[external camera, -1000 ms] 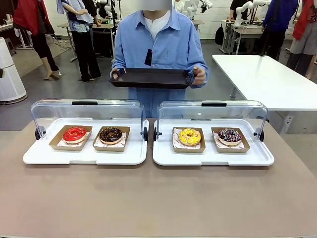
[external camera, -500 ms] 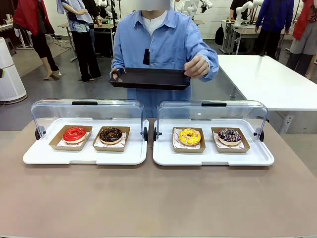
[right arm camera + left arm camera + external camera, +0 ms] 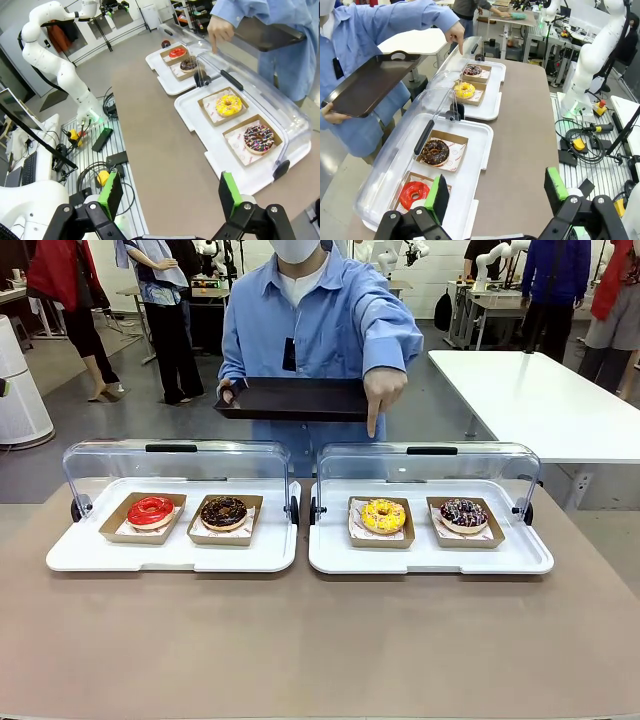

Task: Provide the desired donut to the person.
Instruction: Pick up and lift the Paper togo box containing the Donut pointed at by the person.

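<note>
Yellow icing on the donut (image 3: 383, 514) being picked out: boxed in cardboard, at the left of the right-hand white tray (image 3: 430, 558), beside a dark sprinkled donut (image 3: 463, 512). On the left-hand white tray (image 3: 170, 555), a red donut (image 3: 150, 509) and a chocolate donut (image 3: 223, 511), each boxed too. At the back of each tray, a clear domed cover (image 3: 175, 465). Across the table (image 3: 320, 640), the person (image 3: 320, 330), gripping a black tray (image 3: 295, 398) one-handed. Other hand (image 3: 383, 388) held out, forefinger aimed straight down above the right cover, in line with the yellow donut. Spread wide and gripping nothing, the left gripper (image 3: 497, 192), above the table near the red donut. Likewise spread wide and empty, the right gripper (image 3: 169, 194), above bare table short of the sprinkled donut.
</note>
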Controlling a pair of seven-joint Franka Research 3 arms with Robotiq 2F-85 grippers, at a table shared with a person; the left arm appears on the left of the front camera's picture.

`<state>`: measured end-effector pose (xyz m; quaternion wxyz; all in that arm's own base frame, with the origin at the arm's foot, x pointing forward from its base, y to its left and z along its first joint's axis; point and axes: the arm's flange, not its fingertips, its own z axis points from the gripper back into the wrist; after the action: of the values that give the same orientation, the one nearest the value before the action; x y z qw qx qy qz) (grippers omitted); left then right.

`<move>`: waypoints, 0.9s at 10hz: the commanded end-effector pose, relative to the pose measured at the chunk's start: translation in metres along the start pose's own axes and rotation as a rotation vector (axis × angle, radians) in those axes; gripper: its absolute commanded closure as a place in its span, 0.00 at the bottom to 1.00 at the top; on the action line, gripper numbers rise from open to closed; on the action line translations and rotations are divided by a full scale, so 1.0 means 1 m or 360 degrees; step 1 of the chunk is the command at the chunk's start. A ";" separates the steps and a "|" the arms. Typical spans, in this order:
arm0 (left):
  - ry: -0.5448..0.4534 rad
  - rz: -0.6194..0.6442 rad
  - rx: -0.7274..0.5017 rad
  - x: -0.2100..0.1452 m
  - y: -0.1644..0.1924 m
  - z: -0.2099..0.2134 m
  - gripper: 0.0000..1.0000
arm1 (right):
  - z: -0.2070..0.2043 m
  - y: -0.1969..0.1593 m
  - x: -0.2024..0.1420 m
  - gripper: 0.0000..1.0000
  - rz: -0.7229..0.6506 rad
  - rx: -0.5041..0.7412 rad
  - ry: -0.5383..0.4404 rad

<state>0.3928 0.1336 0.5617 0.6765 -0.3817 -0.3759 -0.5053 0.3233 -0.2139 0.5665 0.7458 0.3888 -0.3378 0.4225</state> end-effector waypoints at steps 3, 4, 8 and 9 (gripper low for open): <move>-0.0011 -0.0015 -0.0010 0.001 0.001 0.003 0.00 | 0.000 -0.001 0.000 0.00 0.0029 0.0016 -0.0038; -0.0011 -0.0015 -0.0010 0.001 0.001 0.003 0.00 | 0.000 -0.001 0.000 0.00 0.0029 0.0016 -0.0038; -0.0011 -0.0015 -0.0010 0.001 0.001 0.003 0.00 | 0.000 -0.001 0.000 0.00 0.0029 0.0016 -0.0038; -0.0011 -0.0015 -0.0010 0.001 0.001 0.003 0.00 | 0.000 -0.001 0.000 0.00 0.0029 0.0016 -0.0038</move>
<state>0.3928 0.1336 0.5617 0.6765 -0.3817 -0.3759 -0.5053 0.3233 -0.2140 0.5665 0.7458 0.3887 -0.3378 0.4225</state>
